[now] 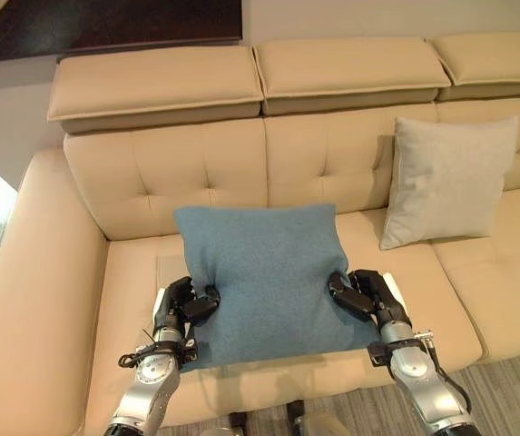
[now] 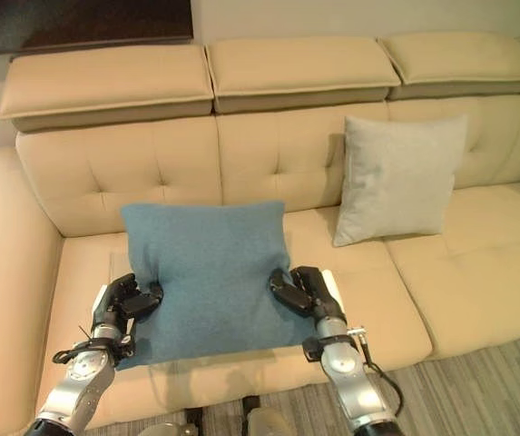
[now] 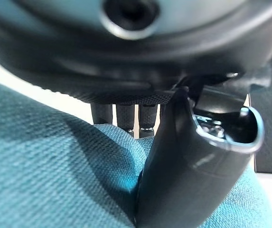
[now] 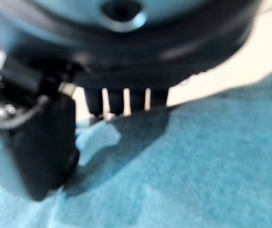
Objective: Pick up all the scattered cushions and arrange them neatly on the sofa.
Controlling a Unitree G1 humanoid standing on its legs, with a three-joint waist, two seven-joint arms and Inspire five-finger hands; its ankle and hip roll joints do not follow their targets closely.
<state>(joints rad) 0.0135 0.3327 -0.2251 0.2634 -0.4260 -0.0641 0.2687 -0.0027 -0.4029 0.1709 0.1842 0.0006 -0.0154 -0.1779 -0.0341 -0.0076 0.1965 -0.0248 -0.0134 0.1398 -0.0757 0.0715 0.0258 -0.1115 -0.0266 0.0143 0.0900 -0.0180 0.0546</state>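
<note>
Fingers of the left hand [image 1: 183, 304] curl round the left edge of the square teal woven-fabric cushion [image 1: 264, 277], thumb pressed on top as the left wrist view shows, and the right hand [image 1: 365, 292] pinches the opposite edge the same way, fingers tucked behind the fabric and thumb over it. Between the two hands the teal cushion leans over the left seat of the cream tufted leather sofa [image 1: 151, 182], its top corners close to the backrest and its lower edge near the seat's front edge. A pale grey square fabric cushion [image 1: 446, 182] already stands against the backrest on the next seat, well apart. Both grips look shallow, holding only the soft rim, so the stuffing could sag and the fabric slide out if one hand lets go before the other. Released from this tilt, the teal cushion may well flop flat or slip off the front edge onto the striped grey carpet [image 1: 514, 391]. Pushing unevenly would likely leave it crooked against the backrest.
</note>
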